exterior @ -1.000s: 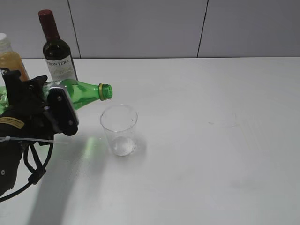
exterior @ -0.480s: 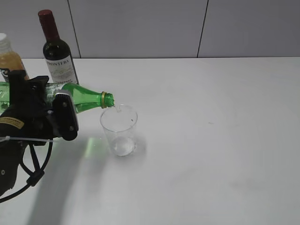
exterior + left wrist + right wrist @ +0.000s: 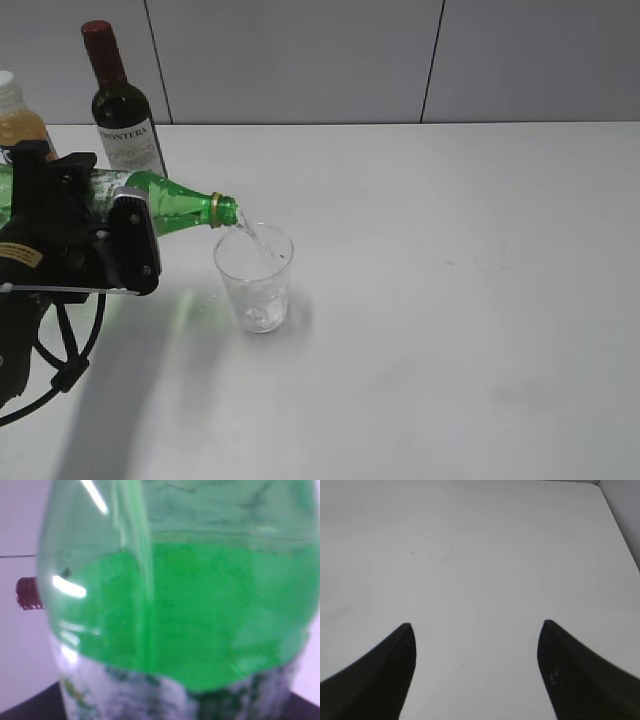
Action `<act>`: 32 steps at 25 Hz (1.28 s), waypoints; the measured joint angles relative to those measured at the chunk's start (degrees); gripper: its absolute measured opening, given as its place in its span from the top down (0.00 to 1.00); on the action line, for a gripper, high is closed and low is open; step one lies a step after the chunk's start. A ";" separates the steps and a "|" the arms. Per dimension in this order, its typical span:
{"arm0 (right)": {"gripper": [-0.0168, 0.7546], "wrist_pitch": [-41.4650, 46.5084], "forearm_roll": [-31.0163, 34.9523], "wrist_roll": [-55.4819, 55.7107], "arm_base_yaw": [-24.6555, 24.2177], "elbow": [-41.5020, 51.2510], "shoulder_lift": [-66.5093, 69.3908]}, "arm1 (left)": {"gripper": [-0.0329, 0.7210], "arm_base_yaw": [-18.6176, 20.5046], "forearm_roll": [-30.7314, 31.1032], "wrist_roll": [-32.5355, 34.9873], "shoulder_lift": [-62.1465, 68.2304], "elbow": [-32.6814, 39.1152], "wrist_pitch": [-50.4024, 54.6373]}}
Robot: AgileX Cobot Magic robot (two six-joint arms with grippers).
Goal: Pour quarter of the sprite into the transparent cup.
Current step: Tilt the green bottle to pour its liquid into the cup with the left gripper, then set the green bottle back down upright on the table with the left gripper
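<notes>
The sprite (image 3: 175, 206), a green bottle, lies nearly level in my left gripper (image 3: 95, 240), which is shut on its labelled body. Its open neck points right, just above the rim of the transparent cup (image 3: 256, 279). A thin stream of clear liquid runs from the mouth into the cup, and a little liquid sits at the bottom. In the left wrist view the sprite (image 3: 185, 610) fills the frame and hides most of the jaws. My right gripper (image 3: 476, 630) is open and empty over bare table, and does not show in the exterior view.
A dark wine bottle (image 3: 122, 110) with a white label stands at the back left; its red cap also shows in the left wrist view (image 3: 29, 593). An orange juice bottle (image 3: 18, 122) stands at the far left edge. The white table (image 3: 450, 300) stretches to the right.
The sprite has tipped further down toward the cup. Liquid began running from its mouth, and now a steady stream falls into the cup.
</notes>
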 joint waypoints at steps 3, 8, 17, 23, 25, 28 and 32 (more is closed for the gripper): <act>0.22 0.00 0.00 0.00 0.00 0.00 0.00 | 0.35 0.05 -0.07 0.05 -0.06 0.00 0.00; 0.22 0.00 0.00 0.00 0.00 0.00 0.00 | 0.35 0.05 0.05 0.05 -0.06 0.00 -0.04; 0.22 0.00 0.00 0.00 0.00 0.00 0.00 | 0.35 0.05 1.44 -18.52 -0.06 0.00 -0.04; 0.22 0.00 0.00 0.00 0.00 0.00 0.00 | 0.35 0.05 4.08 -42.81 -0.06 0.00 -0.11; 0.22 0.00 0.00 0.00 0.00 0.00 0.00 | 0.35 0.05 4.55 -50.64 -0.06 0.00 -0.13; 0.22 0.00 0.00 0.00 0.00 0.00 0.00 | 0.35 0.05 4.60 -60.26 -0.06 0.00 -0.13; 0.22 0.00 0.00 0.00 0.00 0.00 0.00 | 0.35 0.05 5.20 -71.83 -0.06 0.00 -0.13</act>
